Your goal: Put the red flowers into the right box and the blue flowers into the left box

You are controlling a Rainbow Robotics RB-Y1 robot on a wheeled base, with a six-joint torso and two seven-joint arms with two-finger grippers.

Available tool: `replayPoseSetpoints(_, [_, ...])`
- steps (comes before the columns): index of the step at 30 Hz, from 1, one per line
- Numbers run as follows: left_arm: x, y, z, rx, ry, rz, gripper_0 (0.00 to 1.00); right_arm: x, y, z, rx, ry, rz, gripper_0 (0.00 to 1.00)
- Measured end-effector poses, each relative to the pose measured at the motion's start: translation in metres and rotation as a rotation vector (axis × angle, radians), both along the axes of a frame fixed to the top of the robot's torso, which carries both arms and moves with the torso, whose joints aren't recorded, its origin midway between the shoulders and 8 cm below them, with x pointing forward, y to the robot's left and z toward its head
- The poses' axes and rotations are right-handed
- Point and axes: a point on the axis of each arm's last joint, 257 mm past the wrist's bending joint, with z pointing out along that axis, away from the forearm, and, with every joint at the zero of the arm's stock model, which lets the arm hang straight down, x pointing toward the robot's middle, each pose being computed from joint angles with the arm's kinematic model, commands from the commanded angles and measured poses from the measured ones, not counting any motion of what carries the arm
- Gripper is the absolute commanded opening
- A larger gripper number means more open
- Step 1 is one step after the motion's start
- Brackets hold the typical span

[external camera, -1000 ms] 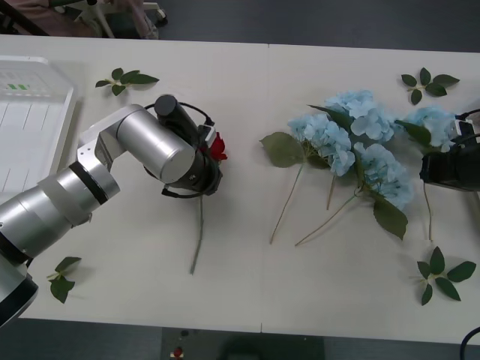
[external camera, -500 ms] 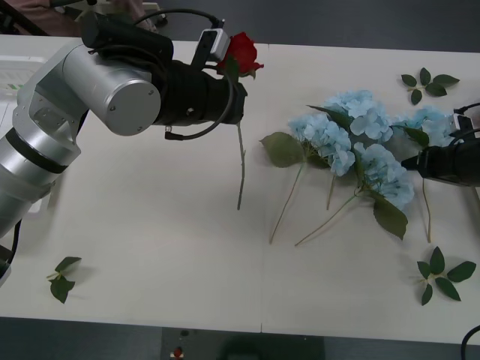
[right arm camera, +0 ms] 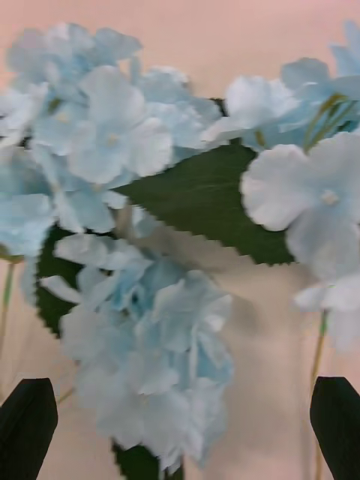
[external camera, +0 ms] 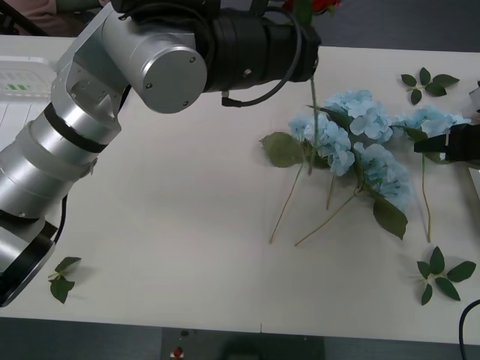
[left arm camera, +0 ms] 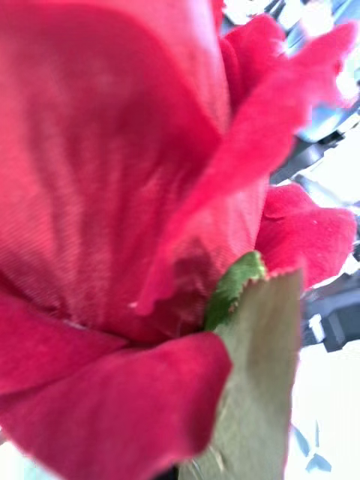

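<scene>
The left gripper [external camera: 311,22] is high above the surface [external camera: 172,225], at the far side, and it holds a red flower [external camera: 321,6] just under the bloom. In the left wrist view the red petals [left arm camera: 127,187] are pressed very close to the camera, so the fingers are judged to be closed on it, though they are hidden. The thin stem [external camera: 313,112] hangs down freely over the blue flowers [external camera: 352,142], which lie in a group on the right part of the surface.

The right gripper [right arm camera: 180,427] is moving well above the surface beside this group, with its black fingers [right arm camera: 30,427] wide apart and nothing between them.

The step in hand seems to be the carrying of the red flower toward the right box. The next move calls for a long reach to the right, high enough that the hanging stem does not drag the blue flowers. The left box [external camera: 22,112] is at the left edge.
</scene>
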Motion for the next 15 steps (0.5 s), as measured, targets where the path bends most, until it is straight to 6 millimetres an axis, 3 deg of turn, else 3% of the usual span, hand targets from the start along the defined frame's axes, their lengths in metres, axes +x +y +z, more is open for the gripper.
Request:
replayPoseSetpoints(6, [-0.019, -0.040, 0.036, -0.054, -0.020, -0.062, 0.00, -0.020, 0.036, 0.027, 0.094, -0.075, 0.203, 0.99])
replayPoseSetpoints(10, [-0.020, -0.067, 0.057, -0.131, -0.022, -0.084, 0.00, -0.044, 0.059, 0.052, 0.209, -0.094, 0.318, 0.98])
replayPoseSetpoints(15, [-0.018, -0.082, 0.069, -0.185, -0.015, -0.089, 0.00, -0.071, 0.076, 0.084, 0.335, -0.131, 0.431, 0.99])
